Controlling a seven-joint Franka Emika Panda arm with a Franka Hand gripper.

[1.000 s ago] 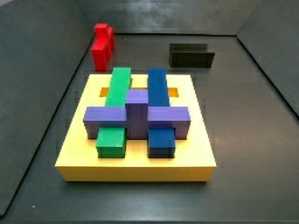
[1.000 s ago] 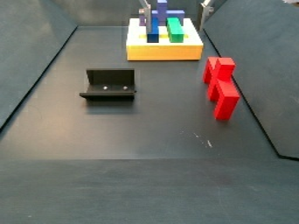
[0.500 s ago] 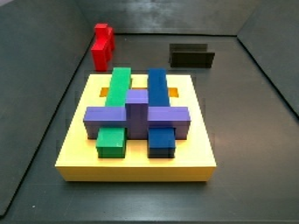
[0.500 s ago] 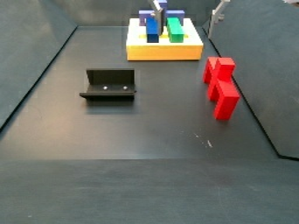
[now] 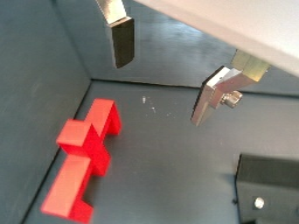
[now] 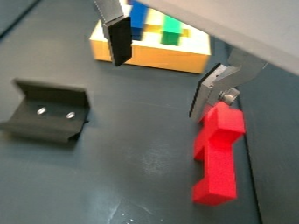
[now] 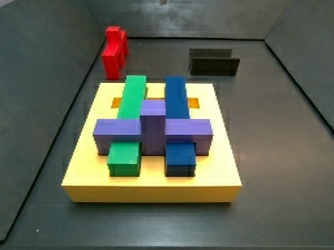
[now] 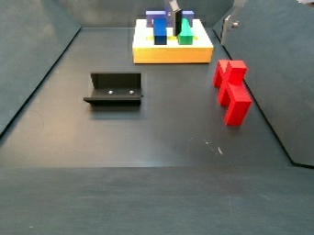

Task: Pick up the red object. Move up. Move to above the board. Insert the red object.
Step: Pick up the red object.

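Hovering with its jaws spread and empty, the gripper (image 6: 162,66) is facing every step: the red object (image 6: 218,154) is lying ungrasped, away from the board (image 8: 173,50).

Probably a robotics lab: a bare dark walled bench (image 8: 147,174) holding a bolted fixture (image 8: 116,89).
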